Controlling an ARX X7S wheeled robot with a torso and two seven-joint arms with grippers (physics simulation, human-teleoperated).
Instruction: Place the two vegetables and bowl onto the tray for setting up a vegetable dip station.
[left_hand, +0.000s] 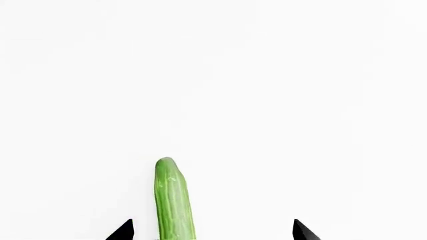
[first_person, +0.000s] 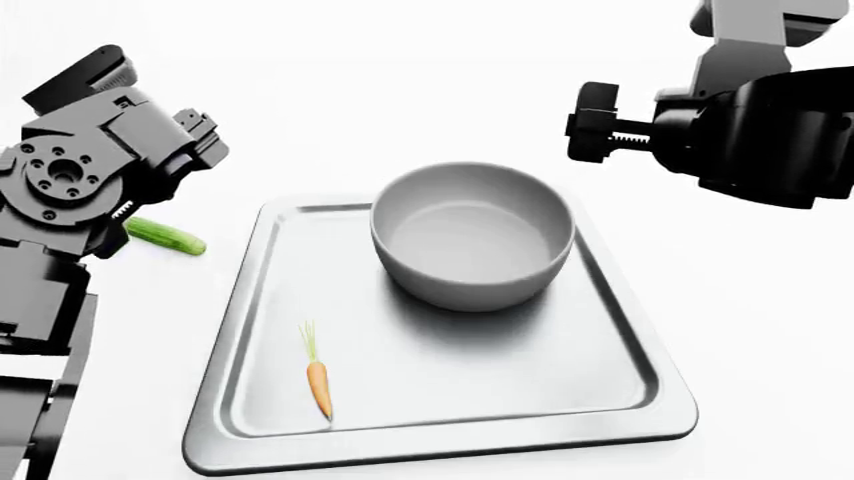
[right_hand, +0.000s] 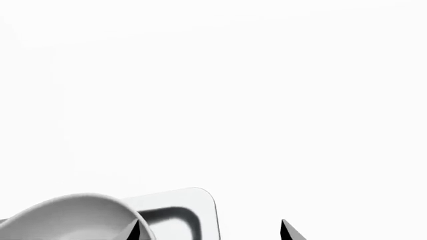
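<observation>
- Left wrist view: the left hand (left_hand: 212, 231) has its tips spread apart around the cucumber (left_hand: 173, 200), which lies on the white surface (left_hand: 213, 75), nearer one tip; an off-centre closure could roll it away.
- Head view: the bowl (first_person: 473, 235) and carrot (first_person: 318, 386) sit on the tray (first_person: 627, 400); the cucumber lies just beside its left rim.
- Right wrist view: the right hand (right_hand: 210, 231) is apart, empty, above the bowl's edge.

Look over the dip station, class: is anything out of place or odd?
Yes: the cucumber lies on the white surface beside the tray, off its left rim, partly hidden by the left arm. The bowl and carrot are on the tray. Nothing looks spilled or damaged.
</observation>
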